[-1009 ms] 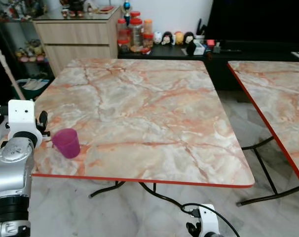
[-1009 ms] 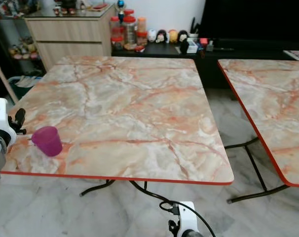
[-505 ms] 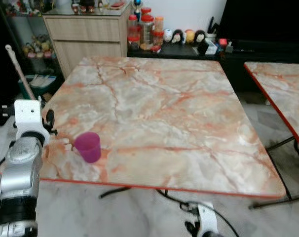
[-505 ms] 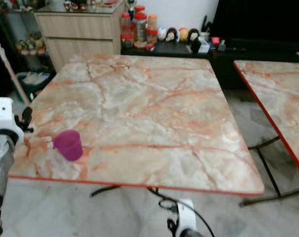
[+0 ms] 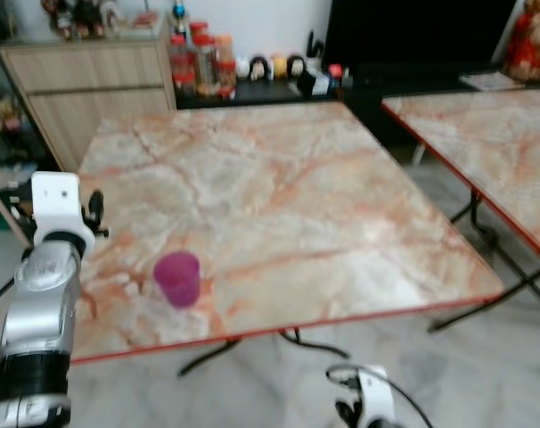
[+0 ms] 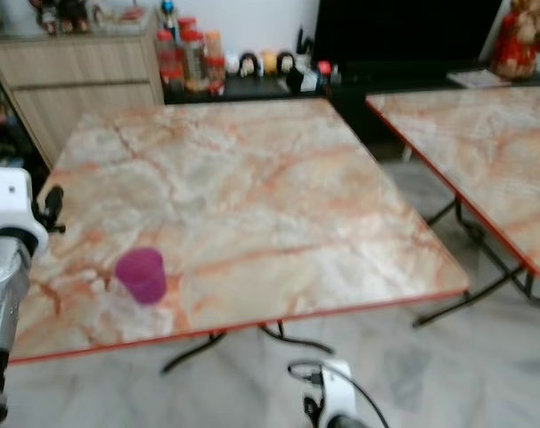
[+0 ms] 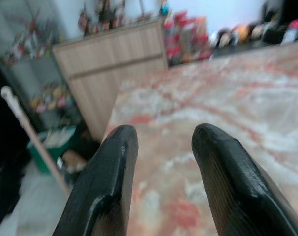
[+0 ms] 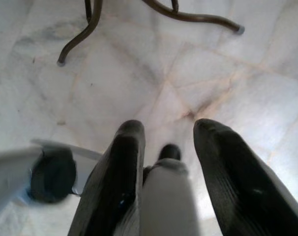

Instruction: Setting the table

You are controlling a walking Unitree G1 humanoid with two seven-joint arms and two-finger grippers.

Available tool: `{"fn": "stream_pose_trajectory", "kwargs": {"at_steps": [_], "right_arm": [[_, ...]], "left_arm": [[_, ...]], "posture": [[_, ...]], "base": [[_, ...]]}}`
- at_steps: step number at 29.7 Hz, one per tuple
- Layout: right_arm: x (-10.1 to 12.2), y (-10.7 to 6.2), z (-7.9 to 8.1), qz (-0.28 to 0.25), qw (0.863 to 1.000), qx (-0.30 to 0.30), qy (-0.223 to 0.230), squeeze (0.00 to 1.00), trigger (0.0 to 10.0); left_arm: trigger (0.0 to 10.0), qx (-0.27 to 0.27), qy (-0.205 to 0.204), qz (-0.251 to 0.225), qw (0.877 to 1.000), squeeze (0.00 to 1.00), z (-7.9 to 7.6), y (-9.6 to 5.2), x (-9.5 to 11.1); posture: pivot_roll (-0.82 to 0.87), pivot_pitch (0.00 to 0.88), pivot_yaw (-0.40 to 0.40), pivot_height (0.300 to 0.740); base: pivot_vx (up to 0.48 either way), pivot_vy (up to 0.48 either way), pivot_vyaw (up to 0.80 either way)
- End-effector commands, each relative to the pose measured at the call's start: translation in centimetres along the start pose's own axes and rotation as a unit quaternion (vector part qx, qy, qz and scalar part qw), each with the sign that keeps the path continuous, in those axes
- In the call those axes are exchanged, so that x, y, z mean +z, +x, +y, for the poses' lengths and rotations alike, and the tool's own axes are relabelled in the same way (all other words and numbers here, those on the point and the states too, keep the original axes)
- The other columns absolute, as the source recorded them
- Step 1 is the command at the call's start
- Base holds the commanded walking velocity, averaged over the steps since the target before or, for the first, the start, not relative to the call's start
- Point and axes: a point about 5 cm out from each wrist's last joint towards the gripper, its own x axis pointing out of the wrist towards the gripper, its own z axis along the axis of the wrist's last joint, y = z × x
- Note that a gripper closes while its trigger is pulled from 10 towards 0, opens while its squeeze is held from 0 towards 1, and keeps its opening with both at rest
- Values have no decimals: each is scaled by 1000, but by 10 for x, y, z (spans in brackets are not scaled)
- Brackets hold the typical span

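Observation:
A purple plastic cup (image 5: 177, 278) stands upright near the front left corner of the marble table (image 5: 279, 196). My left arm (image 5: 52, 267) is raised at the table's left edge, a short way left of the cup and apart from it. In the left wrist view my left gripper (image 7: 161, 135) is open with nothing between its fingers (image 7: 114, 167), and it looks along the table top. My right arm (image 5: 366, 410) hangs low in front of the table. My right gripper (image 8: 168, 129) is open over the floor and holds nothing.
A second marble table (image 5: 484, 125) stands to the right, across a narrow gap of floor. Behind are a wooden sideboard (image 5: 83, 71), jars (image 5: 199, 62) and a dark low unit (image 5: 413, 76). Table legs (image 8: 85, 34) rest on the marble floor. A stick (image 7: 26, 132) leans by the sideboard.
The whole picture has swung and is now blurred, so the camera moved. The cup stands at the same spot on the table. My left arm stays raised beside it.

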Motion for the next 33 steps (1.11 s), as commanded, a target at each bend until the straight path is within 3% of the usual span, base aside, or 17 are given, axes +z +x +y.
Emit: {"fn": "stream_pose_trajectory", "kwargs": {"at_steps": [1,8,20,33], "right_arm": [[4,2,6,-6,1000,7,-2,0,10000],[4,2,7,-5,1000,9,-2,0,10000],[5,3,10,-6,1000,11,-2,0,10000],[4,3,11,-10,1000,9,-1,0,10000]], "left_arm": [[10000,6,10,-11,1000,0,5,0,6],[10000,-37,5,-37,999,0,-7,-2,17],[10000,-58,6,-56,997,0,-20,-1,26],[10000,-67,3,-57,996,0,-30,-3,25]], "posture": [[67,0,7,740],[70,0,11,740],[79,0,17,740],[73,0,26,740]], "base": [[0,0,0],[0,0,0],[0,0,0],[349,0,78]]}}
